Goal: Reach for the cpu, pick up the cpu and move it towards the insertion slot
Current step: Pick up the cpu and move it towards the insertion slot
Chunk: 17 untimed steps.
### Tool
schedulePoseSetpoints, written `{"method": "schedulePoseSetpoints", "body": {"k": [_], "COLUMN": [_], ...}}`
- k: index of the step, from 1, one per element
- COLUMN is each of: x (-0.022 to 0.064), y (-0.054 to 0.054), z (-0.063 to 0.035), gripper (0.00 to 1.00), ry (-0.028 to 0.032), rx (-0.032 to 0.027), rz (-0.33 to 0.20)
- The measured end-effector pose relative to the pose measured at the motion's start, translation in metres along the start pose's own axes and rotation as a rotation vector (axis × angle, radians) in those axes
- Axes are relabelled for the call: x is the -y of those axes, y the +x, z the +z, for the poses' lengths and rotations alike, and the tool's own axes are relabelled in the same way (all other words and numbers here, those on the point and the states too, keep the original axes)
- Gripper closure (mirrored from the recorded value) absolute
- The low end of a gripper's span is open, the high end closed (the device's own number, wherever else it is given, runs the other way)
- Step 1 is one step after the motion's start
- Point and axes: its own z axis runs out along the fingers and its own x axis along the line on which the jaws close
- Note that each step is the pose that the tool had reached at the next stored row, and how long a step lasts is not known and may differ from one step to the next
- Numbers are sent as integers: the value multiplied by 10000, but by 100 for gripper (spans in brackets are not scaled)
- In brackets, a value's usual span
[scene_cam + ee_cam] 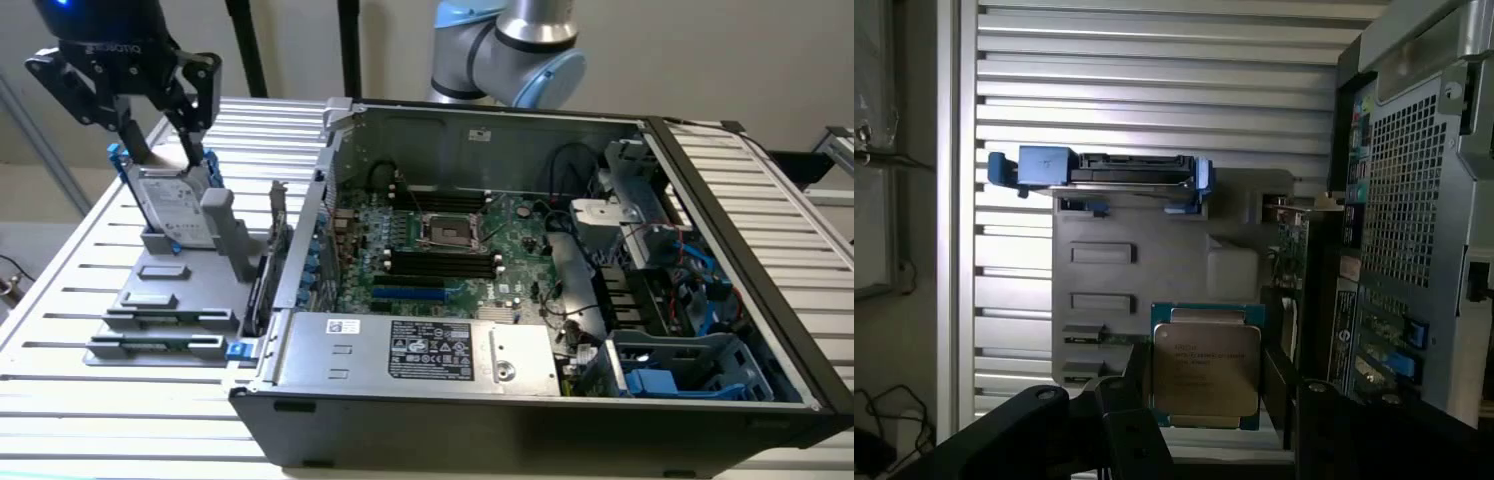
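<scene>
The cpu (1206, 368), a small square chip with a silvery top and green edge, sits between my gripper's (1204, 405) two dark fingers (1126, 405), which are shut on its sides. It hangs above the grey fixture (1154, 255). In the exterior view my gripper (167, 155) is at the far left, over the fixture (160, 290) and well left of the open computer case. The insertion slot (445, 232), a shiny silver-framed socket with a dark centre, lies on the green board inside the case.
A silver hard drive (176, 208) with a blue-edged bracket stands upright in the fixture just below my gripper. The case wall (320, 200) rises between the fixture and the board. Black memory slots (434, 262) and a power supply (414, 348) sit beside the socket. The table (67, 250) is slatted.
</scene>
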Motion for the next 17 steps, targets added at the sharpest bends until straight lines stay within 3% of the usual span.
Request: {"method": "schedulePoseSetpoints", "body": {"k": [17], "x": [30], "y": [-770], "z": [-138], "gripper": [46], "ry": [-128], "rx": [-1], "rz": [-5]}}
